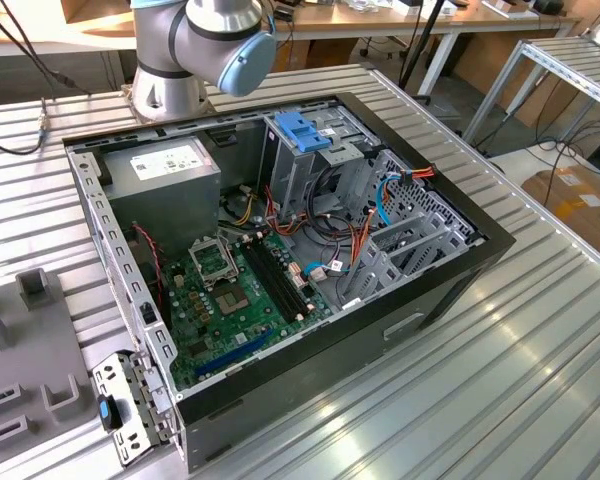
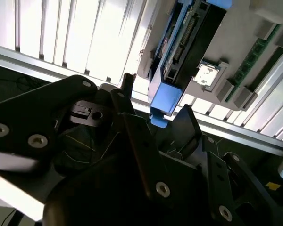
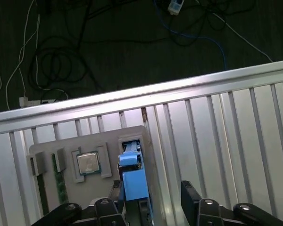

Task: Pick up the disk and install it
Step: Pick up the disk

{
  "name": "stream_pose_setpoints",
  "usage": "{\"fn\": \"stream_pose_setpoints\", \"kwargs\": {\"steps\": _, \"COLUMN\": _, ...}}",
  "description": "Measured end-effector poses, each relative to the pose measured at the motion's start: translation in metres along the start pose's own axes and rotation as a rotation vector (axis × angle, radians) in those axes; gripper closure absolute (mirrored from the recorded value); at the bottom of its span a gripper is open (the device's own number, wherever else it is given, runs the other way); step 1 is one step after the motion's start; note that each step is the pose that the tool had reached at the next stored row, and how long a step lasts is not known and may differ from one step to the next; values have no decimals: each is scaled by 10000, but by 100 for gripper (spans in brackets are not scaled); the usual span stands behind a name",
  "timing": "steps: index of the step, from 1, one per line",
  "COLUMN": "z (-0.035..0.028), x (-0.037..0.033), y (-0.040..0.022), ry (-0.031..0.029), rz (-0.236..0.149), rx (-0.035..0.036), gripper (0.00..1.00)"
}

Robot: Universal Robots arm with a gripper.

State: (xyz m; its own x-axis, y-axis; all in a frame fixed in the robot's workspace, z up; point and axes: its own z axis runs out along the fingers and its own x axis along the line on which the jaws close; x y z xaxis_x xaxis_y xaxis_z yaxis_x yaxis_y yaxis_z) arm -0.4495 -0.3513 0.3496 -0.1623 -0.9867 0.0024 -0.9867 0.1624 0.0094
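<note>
**Over the parts tray, hand poised around the disk, nothing lifted yet**

At the edge of the ribbed metal desk (image 3: 217, 122), the disk (image 3: 134, 181) stands on edge in a slot of a grey parts tray (image 3: 108, 141), its blue side bracket facing up. A processor chip (image 3: 88, 163) and a memory stick (image 3: 61, 181) lie in neighbouring pockets of that tray.

In both wrist views the hand (image 3: 153, 188) sits around the end of the disk with its fingers apart. One finger is close against the blue bracket. The other stands off, with bare desk showing in the gap, so I judge the grip not yet made.

In the exterior view, the open computer case (image 1: 450, 270) lies right beside the tray, and its blue-topped drive cage (image 1: 305, 130) has no disk going into it.

As I judge it, the task is at its very start. The approach is done. The clamp, the lift and the whole installation are not.
</note>
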Motion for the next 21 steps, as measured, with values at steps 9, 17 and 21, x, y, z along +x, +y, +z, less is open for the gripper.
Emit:
{"fn": "stream_pose_setpoints", "kwargs": {"steps": 9, "z": 42, "x": 19, "y": 0, "ry": 58, "rz": -1171, "rx": 6, "gripper": 40}}
{"fn": "stream_pose_setpoints", "kwargs": {"steps": 17, "z": 52, "x": 111, "y": 10, "ry": 61, "rz": -1490, "rx": 88, "gripper": 40}}
{"fn": "stream_pose_setpoints", "kwargs": {"steps": 21, "z": 80, "x": 135, "y": 21, "ry": 60, "rz": -1593, "rx": 121, "gripper": 40}}
